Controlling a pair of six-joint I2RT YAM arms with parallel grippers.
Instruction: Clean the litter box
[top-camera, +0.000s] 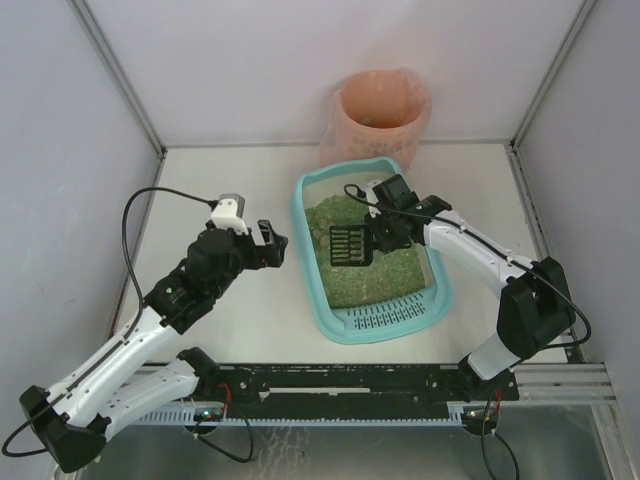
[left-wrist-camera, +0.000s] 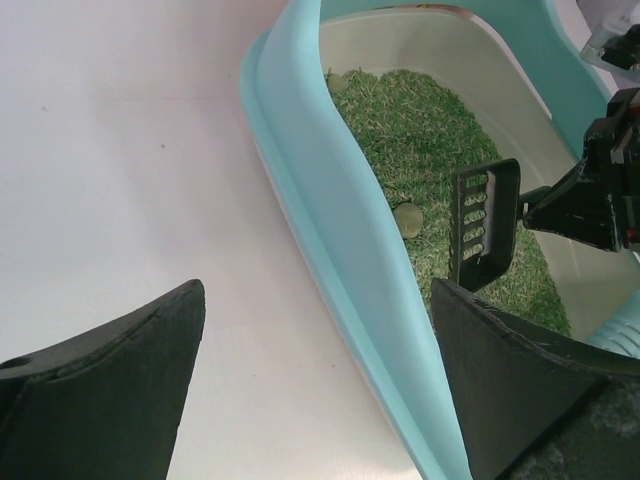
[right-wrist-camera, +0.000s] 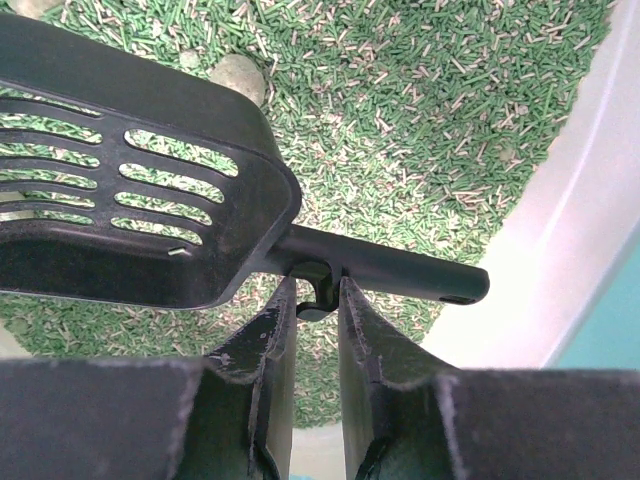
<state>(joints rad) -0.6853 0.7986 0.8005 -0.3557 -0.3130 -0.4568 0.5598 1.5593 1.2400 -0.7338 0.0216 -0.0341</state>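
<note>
Here, the right gripper (right-wrist-camera: 312, 292) clenches the handle of one black scoop (right-wrist-camera: 150, 270) above green litter, where several pale clumps (left-wrist-camera: 407, 218) lie. The left gripper (left-wrist-camera: 318, 295) stands wide open just left of the one litter box (top-camera: 305, 235), right of centre. One pink bin (top-camera: 382, 112) stands beyond.

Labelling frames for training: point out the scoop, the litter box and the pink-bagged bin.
scoop (top-camera: 347, 244), top external view, slotted blade.
litter box (top-camera: 385, 318), top external view, grate end.
pink-bagged bin (top-camera: 380, 115), top external view, front wall.
</note>
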